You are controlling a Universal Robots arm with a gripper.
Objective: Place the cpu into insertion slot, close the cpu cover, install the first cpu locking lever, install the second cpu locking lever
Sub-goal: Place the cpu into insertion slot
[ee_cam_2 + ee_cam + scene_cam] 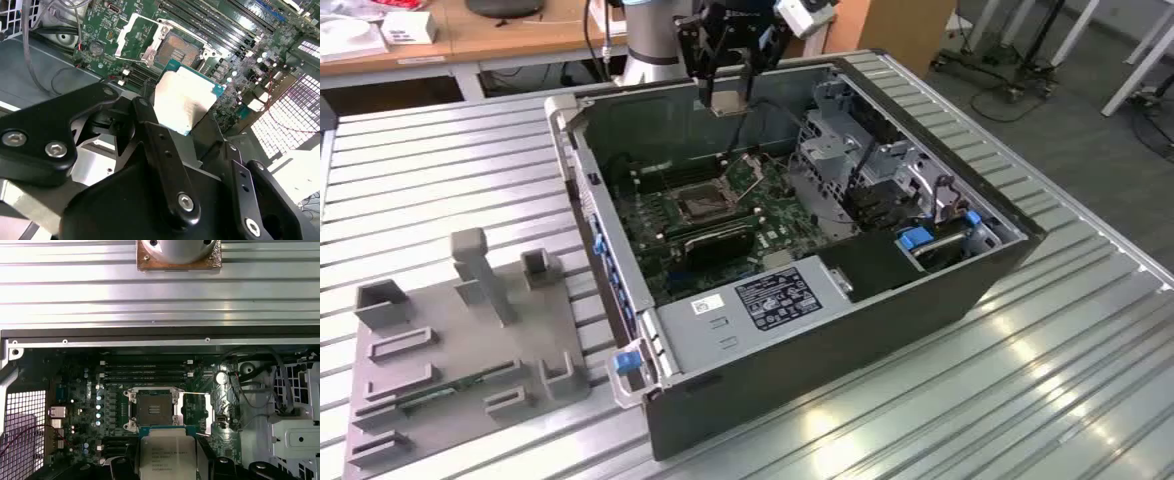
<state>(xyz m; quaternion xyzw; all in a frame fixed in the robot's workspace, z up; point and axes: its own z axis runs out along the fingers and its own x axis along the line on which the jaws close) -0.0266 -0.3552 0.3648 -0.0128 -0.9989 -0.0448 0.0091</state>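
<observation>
Cpu is clamped between the closed claw fingers, upper middle of the exterior view, above the uncovered insertion slot; the cpu cover stands open.

An open computer case lies on its side on the slatted table. A parts tray sits just beside it on the exterior view's left. The circuit board lies flat on the floor of the case. The insertion slot is near the board's middle, with the memory slots alongside. The cpu cover is open, off to one side of the slot. The gripper hangs over the far end of the case, with the cpu clamped between its fingers, above the slot and apart from it.
</observation>
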